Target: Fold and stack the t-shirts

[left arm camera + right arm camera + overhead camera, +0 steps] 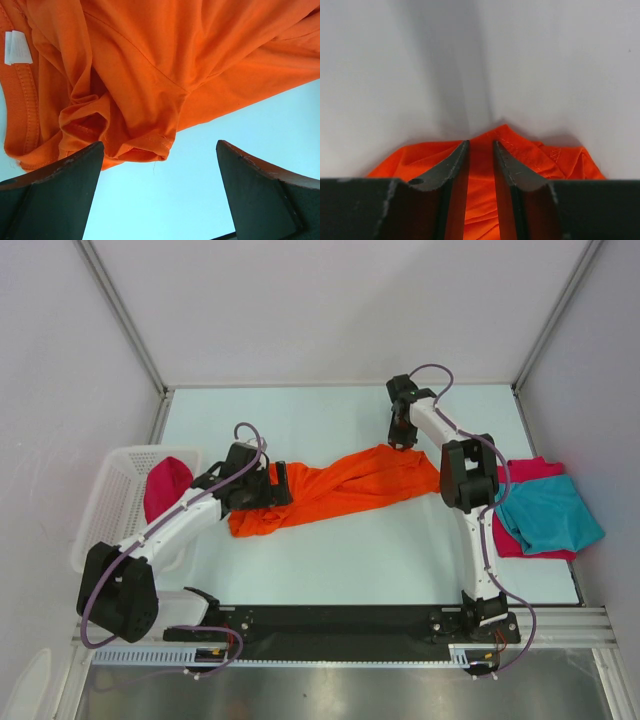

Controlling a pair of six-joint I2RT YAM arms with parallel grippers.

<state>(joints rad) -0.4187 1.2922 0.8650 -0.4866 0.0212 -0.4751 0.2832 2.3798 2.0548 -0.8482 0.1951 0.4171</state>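
Pale desk (pixel 380 560) and blank white walls frame the work. At far left a white mesh basket (pixel 100 500) holds a bunched crimson t-shirt (pixel 165 487). Near it the left pincer (pixel 278 480) stands wide open and holds nothing, its fingers just short of the rumpled collar end of the orange t-shirt (pixel 350 485). That shirt lies stretched like a loose rope across the middle of the desk. At its far right end the right pincer (pixel 481 142) has its jaws close together with a ridge of orange cloth between them; whether it pinches the cloth I cannot tell. Far right, a teal t-shirt (pixel 550 515) lies on a pink-red t-shirt (pixel 530 470). The orange cloth looks light, limp and prone to bunching. I would take it at a hem or seam corner, where doubled fabric gives a firmer bite, and spread it flat before folding.
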